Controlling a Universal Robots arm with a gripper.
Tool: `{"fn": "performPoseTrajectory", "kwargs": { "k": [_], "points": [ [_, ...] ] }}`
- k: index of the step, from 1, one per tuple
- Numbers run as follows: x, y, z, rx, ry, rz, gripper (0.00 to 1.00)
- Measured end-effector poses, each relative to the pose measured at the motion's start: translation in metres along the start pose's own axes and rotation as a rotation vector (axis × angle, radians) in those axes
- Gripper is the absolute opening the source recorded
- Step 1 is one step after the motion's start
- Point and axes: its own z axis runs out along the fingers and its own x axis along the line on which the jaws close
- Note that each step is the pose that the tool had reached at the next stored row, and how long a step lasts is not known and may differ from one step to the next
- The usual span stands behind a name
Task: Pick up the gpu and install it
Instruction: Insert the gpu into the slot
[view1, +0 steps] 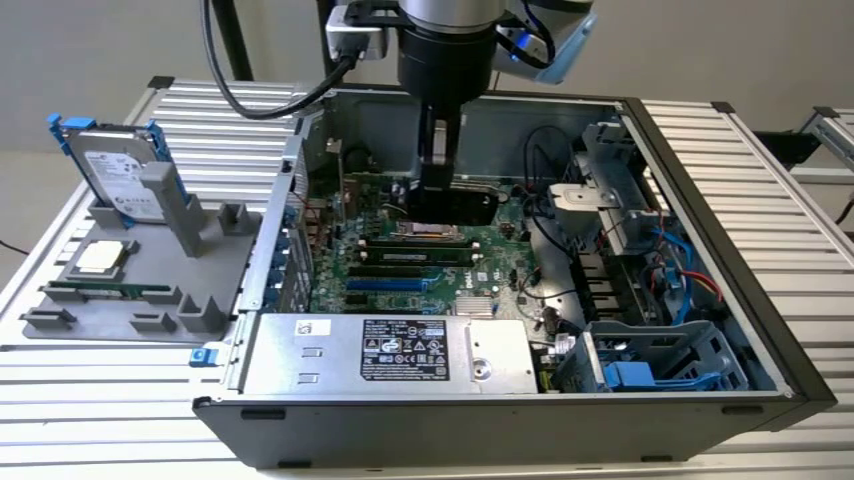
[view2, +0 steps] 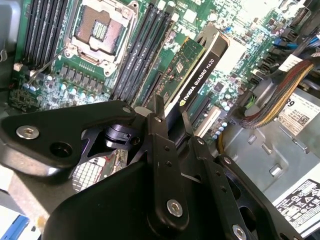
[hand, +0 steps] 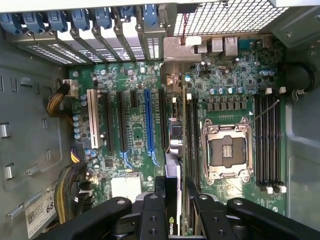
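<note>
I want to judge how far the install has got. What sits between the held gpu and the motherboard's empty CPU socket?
In the second wrist view, black memory slots lie between the gpu and the CPU socket.

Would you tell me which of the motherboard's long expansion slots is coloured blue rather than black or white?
The blue slot, beside the gpu; the others are black, plus one white slot.

The exterior view looks down from high at the front onto the open computer case (view1: 747, 300), the arm at twelve o'clock. Both wrist views hang close above the motherboard (hand: 135, 135) inside, looking past the gripper (view2: 167, 117); both share the processor socket (view2: 100, 30) and the motherboard's memory slots.
</note>
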Motion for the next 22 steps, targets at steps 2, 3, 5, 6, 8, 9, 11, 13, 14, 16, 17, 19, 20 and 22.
{"fn": "performPoseTrajectory", "kwargs": {
  "k": [2,3,5,6,8,9,11,13,14,16,17,19,20,22],
  "points": [
    [0.0002,0.0004,0.0017,-0.0001,0.0,-0.007,0.0],
    [0.0003,0.0007,0.0027,-0.0002,0.0,-0.011,0.0],
    [0.0004,0.0013,0.0047,-0.0002,-0.0001,-0.017,0.0],
    [0.0005,0.0017,0.0057,-0.0002,-0.0001,-0.02,0.0],
    [0.0005,0.0024,0.0075,-0.0002,-0.0002,-0.024,0.0],
    [0.0006,0.0026,0.0081,-0.0003,-0.0002,-0.026,0.0],
    [0.0006,0.0027,0.0082,-0.001,0.0001,-0.027,0.0],
    [0.0006,0.0027,0.0083,-0.0011,0.0,-0.027,0.0],
    [0.0006,0.0027,0.0084,-0.001,-0.0002,-0.026,0.0],
    [0.0006,0.0027,0.0084,-0.0011,-0.0001,-0.026,0.0],
    [0.0006,0.0027,0.0085,-0.0011,-0.0002,-0.026,0.0],
    [0.0009,0.0028,0.009,-0.001,-0.0004,-0.026,0.0],
    [0.0012,0.0027,0.0092,-0.0009,-0.0004,-0.026,0.0],
    [0.0022,0.0026,0.0095,-0.0011,-0.0002,-0.026,0.0]
  ]
}}
